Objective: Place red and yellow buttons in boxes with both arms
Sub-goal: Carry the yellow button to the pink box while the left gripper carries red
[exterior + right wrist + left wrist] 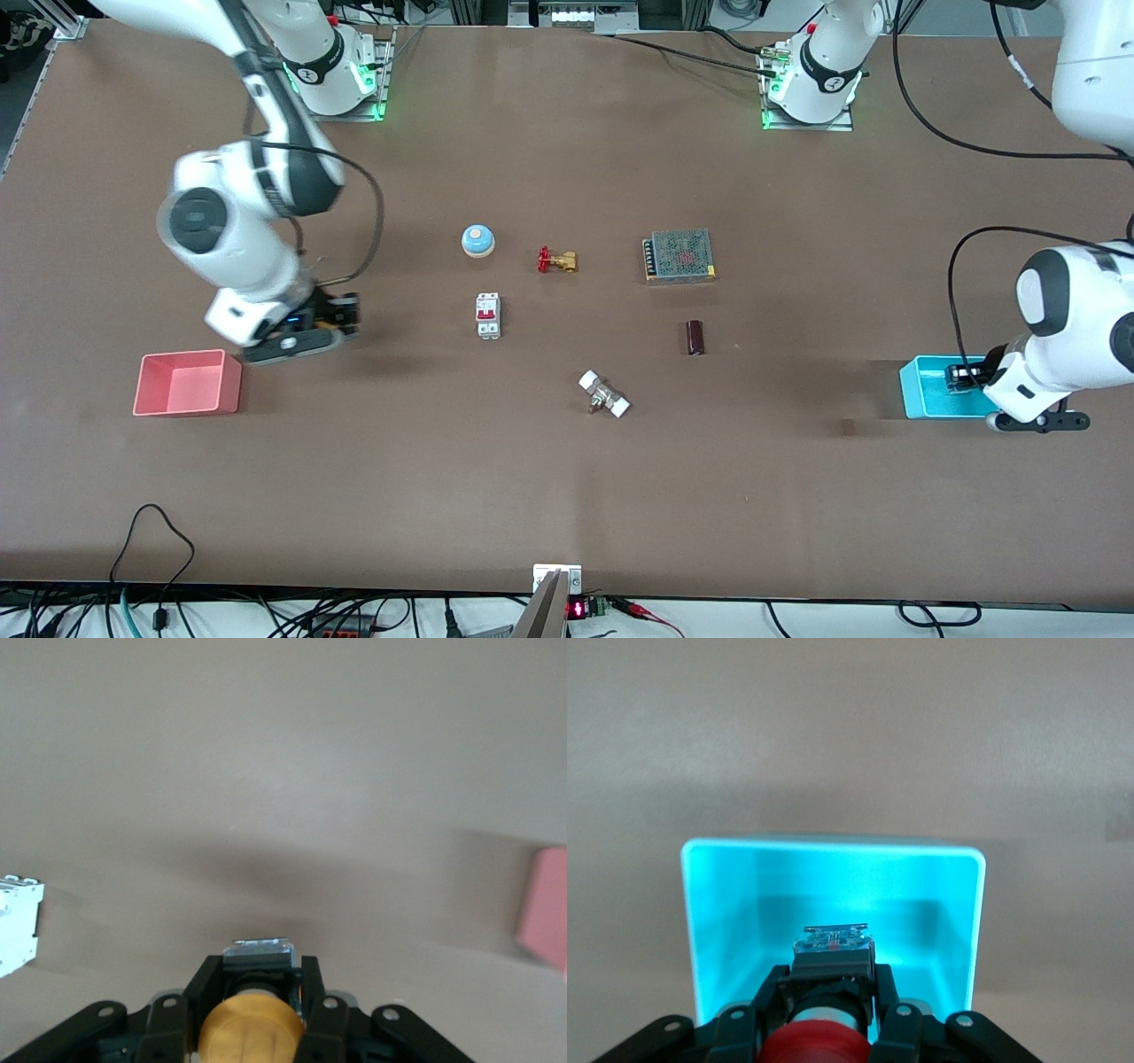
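Two end effectors are loaded, one button each. Left end effector (833,1014) hangs over the cyan box (926,390) at the left arm's end of the bench (567,496); its fingers (890,997) are clamped on the black body of the red button (811,1045), red cap toward the wrist and the button's base pointing down into the box's open interior. Button is held above the box floor, not resting on it.

Right end effector (257,1014) is over bare bench just beside the pink box (186,383), toward the right arm's end. Its fingers (314,992) are closed on the yellow button (251,1032), orange-yellow cap toward the wrist. Pink box shows only at the edge of the right wrist view, so the button is not over it.

Well apart from both end effectors, mid-bench: blue-white dome (477,239), red-handled brass valve (556,260), white breaker (488,315), mesh-topped power supply (679,255), dark cylinder (695,337), white-ended fitting (604,394).
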You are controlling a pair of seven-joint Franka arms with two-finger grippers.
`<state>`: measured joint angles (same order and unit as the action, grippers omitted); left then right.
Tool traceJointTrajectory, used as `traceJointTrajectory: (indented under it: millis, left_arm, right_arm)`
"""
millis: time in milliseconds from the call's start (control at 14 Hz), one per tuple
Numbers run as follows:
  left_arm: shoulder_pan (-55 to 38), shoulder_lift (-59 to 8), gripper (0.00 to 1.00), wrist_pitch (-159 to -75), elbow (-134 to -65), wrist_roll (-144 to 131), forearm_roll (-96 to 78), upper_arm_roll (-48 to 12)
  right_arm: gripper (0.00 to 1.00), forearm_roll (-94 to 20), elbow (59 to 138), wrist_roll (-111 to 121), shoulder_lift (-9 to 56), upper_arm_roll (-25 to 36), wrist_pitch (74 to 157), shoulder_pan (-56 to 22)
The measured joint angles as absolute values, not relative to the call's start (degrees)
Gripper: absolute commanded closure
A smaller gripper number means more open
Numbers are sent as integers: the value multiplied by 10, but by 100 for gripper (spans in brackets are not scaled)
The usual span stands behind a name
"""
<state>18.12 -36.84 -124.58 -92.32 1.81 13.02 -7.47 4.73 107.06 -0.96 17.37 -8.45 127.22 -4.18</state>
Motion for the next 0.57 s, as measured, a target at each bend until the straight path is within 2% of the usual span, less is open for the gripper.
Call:
traceJointTrajectory:
  millis: [286, 429, 500, 571]
  left_arm:
    - [190, -390, 72, -1262, -923, 18, 130, -75]
    - [195, -403, 66, -1262, -923, 18, 130, -75]
    - [197, -409, 54, -1263, -923, 18, 130, -75]
    - [197, -412, 3, -1264, -923, 18, 130, -75]
  right_arm:
    - [71, 46, 1014, 103, 187, -82, 1240, 40]
    - [71, 46, 995, 160, 212, -81, 1241, 76]
    - [71, 46, 986, 184, 227, -79, 1243, 90]
    - [70, 46, 978, 204, 243, -76, 1249, 100]
